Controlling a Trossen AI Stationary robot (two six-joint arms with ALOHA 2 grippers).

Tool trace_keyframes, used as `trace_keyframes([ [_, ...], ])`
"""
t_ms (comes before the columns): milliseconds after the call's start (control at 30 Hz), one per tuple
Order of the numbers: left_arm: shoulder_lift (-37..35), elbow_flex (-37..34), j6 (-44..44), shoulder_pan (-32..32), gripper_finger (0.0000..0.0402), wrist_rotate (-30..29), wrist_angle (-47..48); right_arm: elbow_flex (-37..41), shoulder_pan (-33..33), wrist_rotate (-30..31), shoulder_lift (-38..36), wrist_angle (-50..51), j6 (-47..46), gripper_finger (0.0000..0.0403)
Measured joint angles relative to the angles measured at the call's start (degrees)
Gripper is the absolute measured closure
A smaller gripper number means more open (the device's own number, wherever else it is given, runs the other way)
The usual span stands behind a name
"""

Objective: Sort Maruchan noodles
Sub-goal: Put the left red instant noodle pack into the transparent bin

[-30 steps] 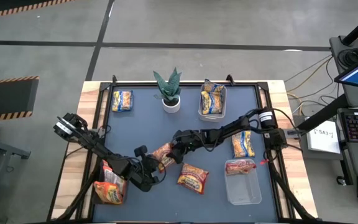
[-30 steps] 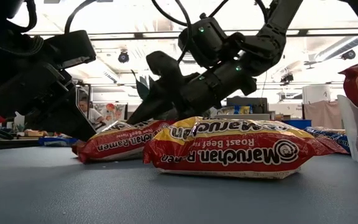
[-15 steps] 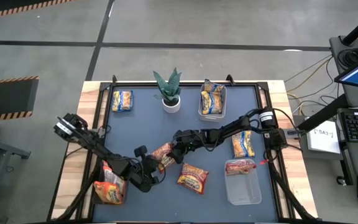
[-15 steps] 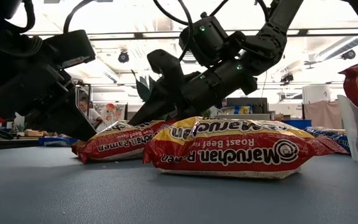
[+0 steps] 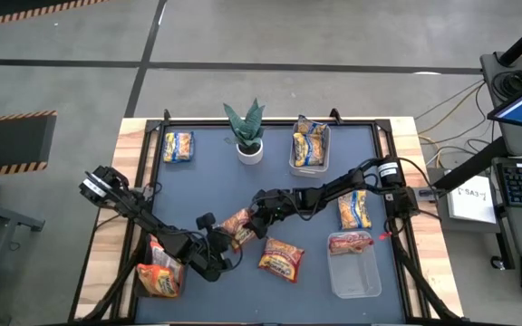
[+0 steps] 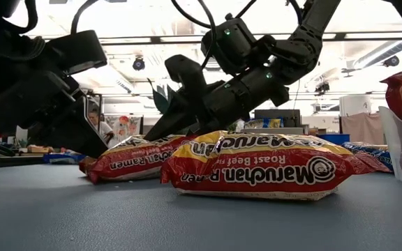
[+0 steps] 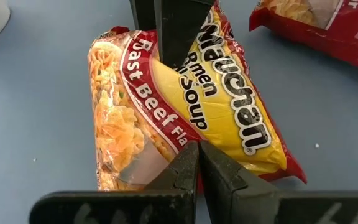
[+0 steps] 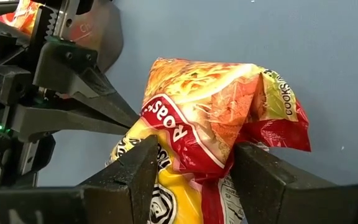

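held packet: red-and-yellow Roast Beef packet (image 8: 219, 130) is lying near table centre, crumpled at one end, noodle print showing on the clear part; in the left wrist view the same packet (image 7: 185, 99) is showing "Ramen Soup" lettering.
second packet: another Roast Beef packet (image 5: 281, 257) is lying flat just beside it at about 5 o'clock; front and centre in the low view (image 6: 264, 165).
loose packets: one yellow-and-blue packet (image 5: 178, 146) is sitting at the 10 o'clock corner, another (image 5: 354, 209) at 3 o'clock, beside the right arm.
far bin: clear bin (image 5: 323, 148) at 1 o'clock is holding yellow-and-blue packets, stacked, the top one sticking past the rim.
near-right bin: clear bin (image 5: 355, 276) at 5 o'clock is holding one red packet at its far end.
near-left bin: bin (image 5: 145, 284) at 7 o'clock, mostly hidden, is holding orange-red packets (image 5: 159, 272).
plant: potted plant (image 5: 248, 136) is standing at 12 o'clock.
right gripper: right gripper (image 8: 194, 162) is reaching in from 3 o'clock, arm stretched low across the table, fingers pinching the held packet across its crumpled end.
left gripper: left gripper (image 7: 199, 163) is coming in from 8 o'clock, fingers pressed together, tips touching the other end of the same packet, gripping nothing.
table: dark blue mat (image 5: 207, 181) on a wooden top.
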State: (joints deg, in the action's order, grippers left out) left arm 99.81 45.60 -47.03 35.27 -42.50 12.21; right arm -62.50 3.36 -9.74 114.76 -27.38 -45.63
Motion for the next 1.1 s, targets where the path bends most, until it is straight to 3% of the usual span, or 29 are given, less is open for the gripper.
trace_keyframes([
  [600,0.0,0.4,-0.5,0.0,0.0288,-0.2,-0.6,0.0,0.1,-0.2,0.0,-0.3,0.7,0.0228],
  [1100,-0.2,0.6,-0.8,0.3,0.0253,-0.3,-0.6,0.0,0.1,-0.8,0.0,-0.4,1.3,0.0229],
])
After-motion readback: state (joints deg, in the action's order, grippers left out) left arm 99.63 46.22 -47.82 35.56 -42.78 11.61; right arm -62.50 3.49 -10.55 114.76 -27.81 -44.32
